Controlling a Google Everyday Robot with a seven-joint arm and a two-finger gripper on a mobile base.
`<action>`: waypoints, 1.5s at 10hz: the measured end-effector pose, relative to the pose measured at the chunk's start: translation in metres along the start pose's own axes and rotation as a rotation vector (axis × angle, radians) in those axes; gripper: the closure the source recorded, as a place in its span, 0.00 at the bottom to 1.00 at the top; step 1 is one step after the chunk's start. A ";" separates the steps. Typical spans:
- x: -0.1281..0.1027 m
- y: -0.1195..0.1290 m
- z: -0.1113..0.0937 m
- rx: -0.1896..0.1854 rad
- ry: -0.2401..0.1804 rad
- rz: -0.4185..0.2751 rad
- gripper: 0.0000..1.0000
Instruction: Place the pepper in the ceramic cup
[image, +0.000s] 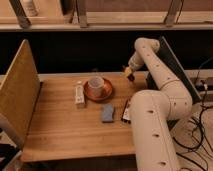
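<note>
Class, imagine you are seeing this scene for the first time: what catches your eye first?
The big white robot arm fills the right side, its hand shut near the table's back right edge. Left of it, a pale ceramic cup sits on a reddish-brown saucer at the table's back middle.

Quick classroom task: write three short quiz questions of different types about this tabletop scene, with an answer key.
1. True or false: the ceramic cup stands on the saucer.
2. Multiple choice: where is the gripper? A) inside the cup; B) near the far right corner of the table, to the right of the cup; C) under the table.
3. Short answer: what white thing sits just left of the saucer?
Key: 1 true; 2 B; 3 the carton.
</note>
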 end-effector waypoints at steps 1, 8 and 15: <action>-0.013 -0.002 -0.022 0.001 -0.051 -0.024 1.00; -0.038 0.052 -0.121 -0.108 -0.263 -0.260 1.00; -0.043 0.090 -0.130 -0.152 -0.273 -0.385 1.00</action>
